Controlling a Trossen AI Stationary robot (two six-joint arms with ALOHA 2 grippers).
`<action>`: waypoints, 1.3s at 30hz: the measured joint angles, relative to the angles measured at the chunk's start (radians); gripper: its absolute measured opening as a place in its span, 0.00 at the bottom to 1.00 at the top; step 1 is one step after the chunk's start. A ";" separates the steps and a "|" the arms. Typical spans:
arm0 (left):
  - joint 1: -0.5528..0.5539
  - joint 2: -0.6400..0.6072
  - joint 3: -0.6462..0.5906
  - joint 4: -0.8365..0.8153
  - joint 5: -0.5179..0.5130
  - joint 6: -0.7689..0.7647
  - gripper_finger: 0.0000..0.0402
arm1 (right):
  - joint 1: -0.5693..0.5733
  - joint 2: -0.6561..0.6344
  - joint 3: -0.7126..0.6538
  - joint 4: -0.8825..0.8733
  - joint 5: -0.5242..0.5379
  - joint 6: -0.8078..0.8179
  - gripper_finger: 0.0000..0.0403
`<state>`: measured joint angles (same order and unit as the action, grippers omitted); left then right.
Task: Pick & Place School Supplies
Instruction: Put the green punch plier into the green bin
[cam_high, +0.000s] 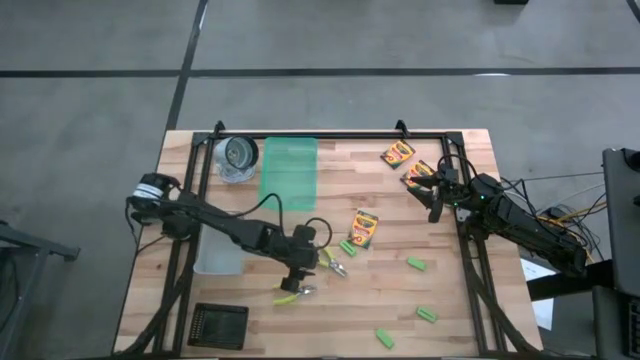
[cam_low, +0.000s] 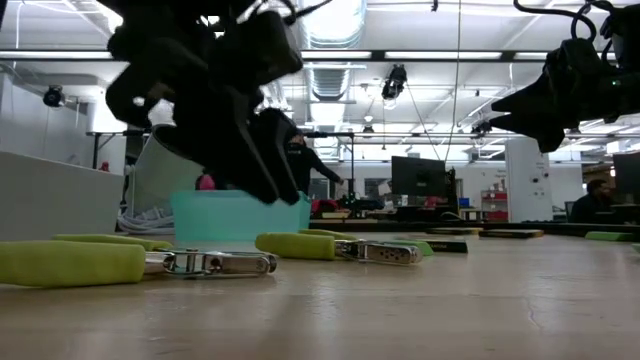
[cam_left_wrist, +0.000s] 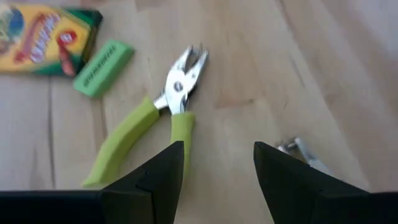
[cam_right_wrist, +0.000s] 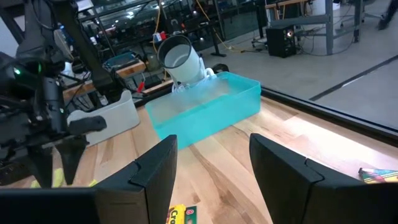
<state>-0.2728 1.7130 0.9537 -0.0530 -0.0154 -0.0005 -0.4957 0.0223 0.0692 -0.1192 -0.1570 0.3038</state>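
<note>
Nearest the front edge of the wooden surface (cam_high: 440, 300) lie three tiny green blocks (cam_high: 427, 314), scattered toward the right, with a black grid-topped box (cam_high: 218, 324) at the front left corner. Just behind them the left arm reaches in low from the left side, bent at the elbow, its left gripper (cam_high: 298, 270) tipped downward with the fingers (cam_left_wrist: 155, 180) standing apart and holding nothing. It hovers between two pliers: one pair of pliers (cam_high: 291, 294) lies just in front of it, long axis running left to right; the other pliers (cam_left_wrist: 149, 118) lie just beyond it, yellow-green handles toward the gripper and metal nose pointing away. Beside that nose sit another green block (cam_left_wrist: 103, 68) and a crayon box (cam_high: 363, 228), lying lengthwise front to back.

Farther back on the right, the right arm comes in from the right edge, its right gripper (cam_high: 433, 197) raised off the surface, fingers (cam_right_wrist: 155, 171) apart and empty, just beside two more crayon boxes (cam_high: 397, 153). At the far left stand a teal tray (cam_high: 288, 172) and a whitish-grey bin (cam_high: 236, 160); I cannot tell what they hold.
</note>
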 joint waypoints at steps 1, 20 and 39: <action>0.001 0.008 -0.002 0.001 -0.001 -0.003 0.50 | 0.000 0.000 0.000 0.000 0.000 0.000 0.49; 0.031 0.071 -0.008 0.042 -0.026 0.028 0.50 | 0.000 0.000 0.000 0.000 0.000 0.000 0.49; 0.072 0.111 -0.016 0.043 -0.031 0.001 0.50 | 0.000 0.000 0.000 0.000 0.000 0.000 0.49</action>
<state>-0.2004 1.8245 0.9378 -0.0101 -0.0462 0.0009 -0.4958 0.0223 0.0692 -0.1192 -0.1568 0.3038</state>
